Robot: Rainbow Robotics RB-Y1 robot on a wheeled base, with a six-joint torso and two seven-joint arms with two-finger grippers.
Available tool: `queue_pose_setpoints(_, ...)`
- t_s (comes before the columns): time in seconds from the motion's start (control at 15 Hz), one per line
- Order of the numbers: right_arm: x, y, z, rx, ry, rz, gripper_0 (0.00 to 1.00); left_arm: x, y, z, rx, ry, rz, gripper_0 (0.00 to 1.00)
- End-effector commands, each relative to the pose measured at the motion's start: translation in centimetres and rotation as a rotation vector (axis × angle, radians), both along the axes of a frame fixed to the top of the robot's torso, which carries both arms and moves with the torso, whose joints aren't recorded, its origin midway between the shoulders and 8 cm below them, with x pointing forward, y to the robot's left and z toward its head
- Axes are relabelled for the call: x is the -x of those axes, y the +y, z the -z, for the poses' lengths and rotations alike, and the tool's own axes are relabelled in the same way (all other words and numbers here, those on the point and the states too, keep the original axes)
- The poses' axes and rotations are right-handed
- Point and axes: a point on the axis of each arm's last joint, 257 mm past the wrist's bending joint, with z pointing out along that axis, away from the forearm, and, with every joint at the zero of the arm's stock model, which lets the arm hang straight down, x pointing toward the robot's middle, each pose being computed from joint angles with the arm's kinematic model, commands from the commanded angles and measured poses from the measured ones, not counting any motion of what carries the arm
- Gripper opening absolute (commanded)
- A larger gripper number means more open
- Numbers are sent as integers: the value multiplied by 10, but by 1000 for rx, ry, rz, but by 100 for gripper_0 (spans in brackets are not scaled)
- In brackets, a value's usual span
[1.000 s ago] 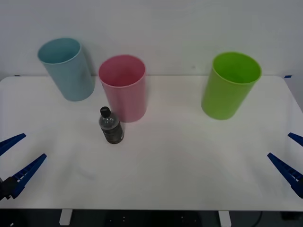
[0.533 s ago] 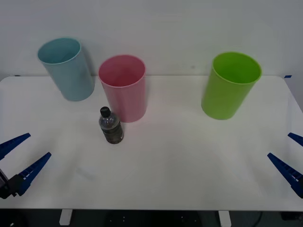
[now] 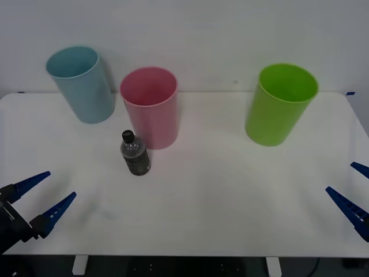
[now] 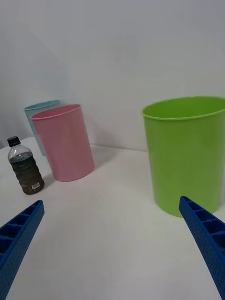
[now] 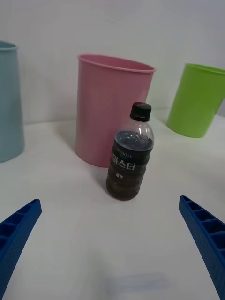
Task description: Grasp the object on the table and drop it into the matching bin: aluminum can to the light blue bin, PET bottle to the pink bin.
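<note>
Since the earlier frame my left hand (image 3: 45, 193) has advanced inward over the bench (image 3: 230, 196), fingers apart. My right hand (image 3: 353, 193) is unchanged at the right edge, fingers also apart. The PET bottle (image 3: 135, 154) stands upright, long axis vertical, black cap up, on the bench just in front of the pink bin (image 3: 151, 107), untouched.
</note>
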Motion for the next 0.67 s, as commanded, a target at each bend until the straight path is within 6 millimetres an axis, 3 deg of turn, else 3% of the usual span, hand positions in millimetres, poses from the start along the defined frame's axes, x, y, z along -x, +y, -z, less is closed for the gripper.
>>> queue_pose_setpoints(0.07, 0, 0, 0, 0, 0, 0, 100, -12, -3, 18, -26, -8, -4, 100)
queue_pose_setpoints(0.67, 0, 0, 0, 0, 0, 0, 100, -46, -37, 41, -46, -21, -27, 100)
